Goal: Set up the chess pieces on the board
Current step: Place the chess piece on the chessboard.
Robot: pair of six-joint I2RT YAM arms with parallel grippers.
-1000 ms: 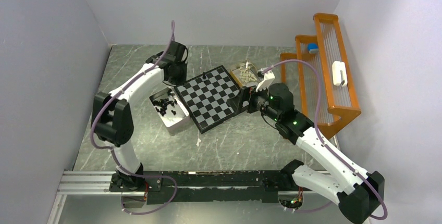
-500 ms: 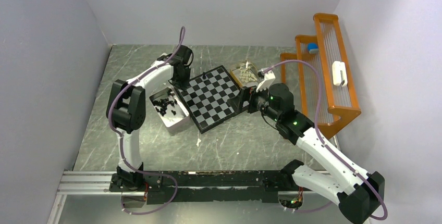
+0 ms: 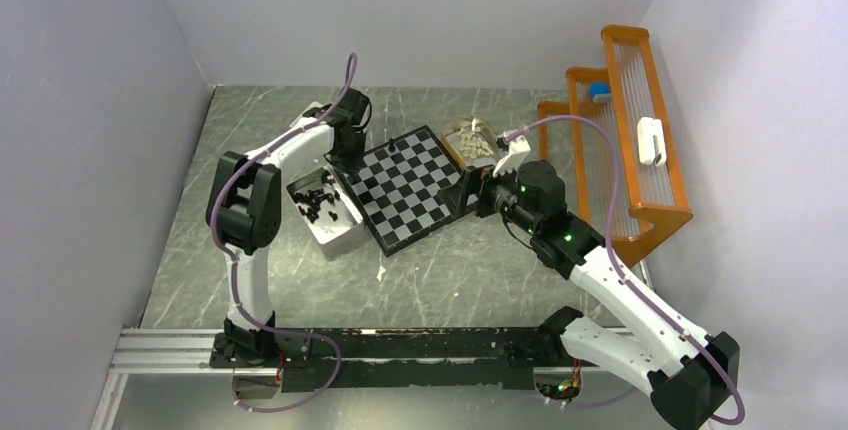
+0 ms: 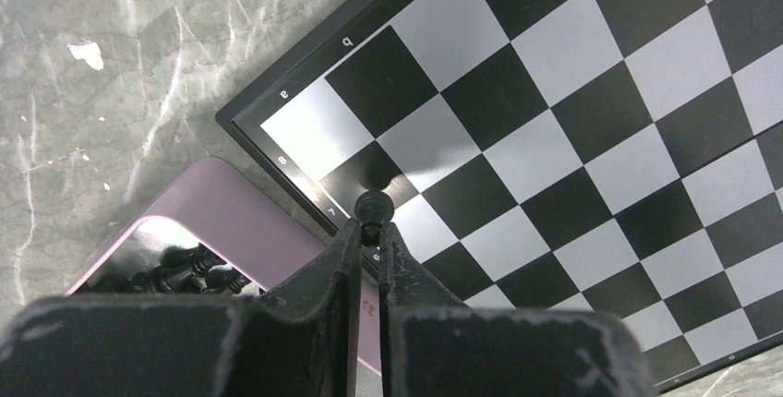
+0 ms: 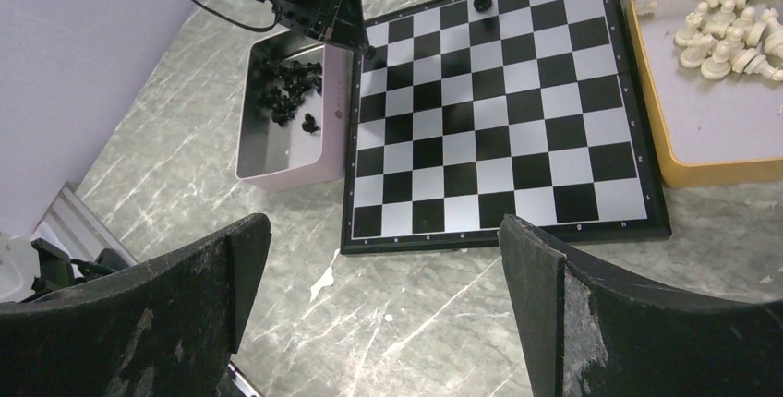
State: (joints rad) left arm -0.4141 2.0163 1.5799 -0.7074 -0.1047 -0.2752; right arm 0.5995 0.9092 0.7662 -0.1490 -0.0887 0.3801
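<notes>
Grey marbled tabletop point(image 3: 450, 270) carries the board point(image 3: 405, 190), set at an angle, with the pale box point(image 4: 231, 222) of black chess pieces point(image 3: 318, 202) just beside its left edge. The right tool point(image 5: 383, 231) hangs spread wide near the board's right side, holding nothing. The left tool point(image 4: 369, 231) pinches a black pawn point(image 4: 372, 205) above a dark square by the board's left corner, close to the rim. Best, I judge, to centre the pawn over its square, lower it straight, part the tool only slightly, then rise vertically.
</notes>
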